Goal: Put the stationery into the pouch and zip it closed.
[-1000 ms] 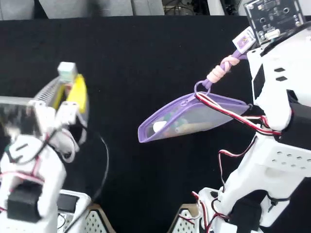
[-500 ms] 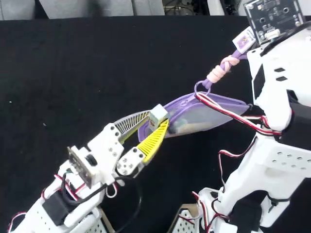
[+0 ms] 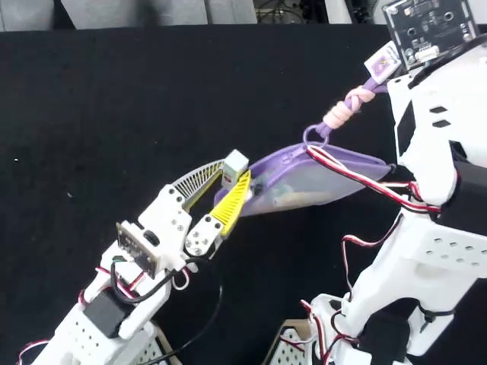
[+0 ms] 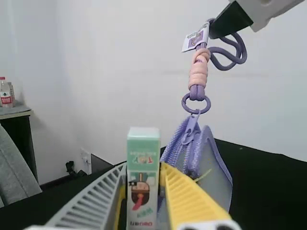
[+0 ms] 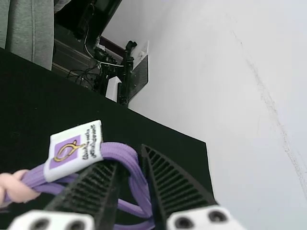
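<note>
A purple pouch (image 3: 319, 179) with a clear side hangs tilted above the black table, several stationery pieces (image 3: 283, 199) showing inside it. My right gripper (image 5: 129, 155) is shut on the pouch's purple cord (image 5: 117, 153), beside its label tag (image 5: 76, 143); in the high view the right gripper (image 3: 378, 76) is up at the right. My left gripper (image 3: 228, 181) is shut on a small mint-topped eraser (image 3: 233, 164), held at the pouch's low left end. In the left wrist view the eraser (image 4: 143, 182) stands upright just before the zipper opening of the pouch (image 4: 204, 153), under the ring (image 4: 194, 103).
The black table (image 3: 152, 99) reaches to the far edge, with grey furniture behind. Red-white cables (image 3: 365, 186) from the right arm drape across the pouch. Arm bases and wiring (image 3: 319, 334) crowd the near edge.
The left arm swung from the left side across to the pouch with the eraser in its gripper, then shifted slightly toward the pouch's left end. The right arm and pouch stayed put.
</note>
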You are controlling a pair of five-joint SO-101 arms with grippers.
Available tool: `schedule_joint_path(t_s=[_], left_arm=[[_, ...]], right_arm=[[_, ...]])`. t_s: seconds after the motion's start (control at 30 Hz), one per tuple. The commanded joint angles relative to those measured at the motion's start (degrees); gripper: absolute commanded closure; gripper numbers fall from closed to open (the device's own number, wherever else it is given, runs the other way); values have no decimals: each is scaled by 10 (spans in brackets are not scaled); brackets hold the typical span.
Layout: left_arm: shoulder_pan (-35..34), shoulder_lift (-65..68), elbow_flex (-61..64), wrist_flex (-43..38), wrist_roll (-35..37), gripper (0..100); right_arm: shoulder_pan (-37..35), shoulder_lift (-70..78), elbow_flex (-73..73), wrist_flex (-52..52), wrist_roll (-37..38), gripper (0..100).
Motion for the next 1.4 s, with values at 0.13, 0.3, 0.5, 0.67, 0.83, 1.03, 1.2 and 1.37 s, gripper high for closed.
schedule_joint_path(t_s=[0.13, 0.3, 0.5, 0.67, 0.83, 1.03, 1.2, 1.37], left_arm=[[36, -4, 41, -94, 11, 971], [51, -3, 36, -98, 60, 971], [49, 106, -13, -178, 71, 971], [32, 375, -147, -257, 120, 971], [19, 636, -302, -255, 222, 970], [20, 651, -285, -253, 226, 838], [35, 578, -315, -102, 226, 828], [38, 487, -390, 62, 223, 770]], right_arm=[[5, 0, -4, -11, 0, 987], [5, 0, -6, -13, -1, 987], [5, -2, -7, -16, -6, 987], [8, -2, -9, -17, -6, 987], [9, -3, -9, -25, -7, 987], [46, 1, -8, -51, -32, 987], [54, 1, -8, -55, -39, 987], [52, 1, -8, -55, -39, 987]])
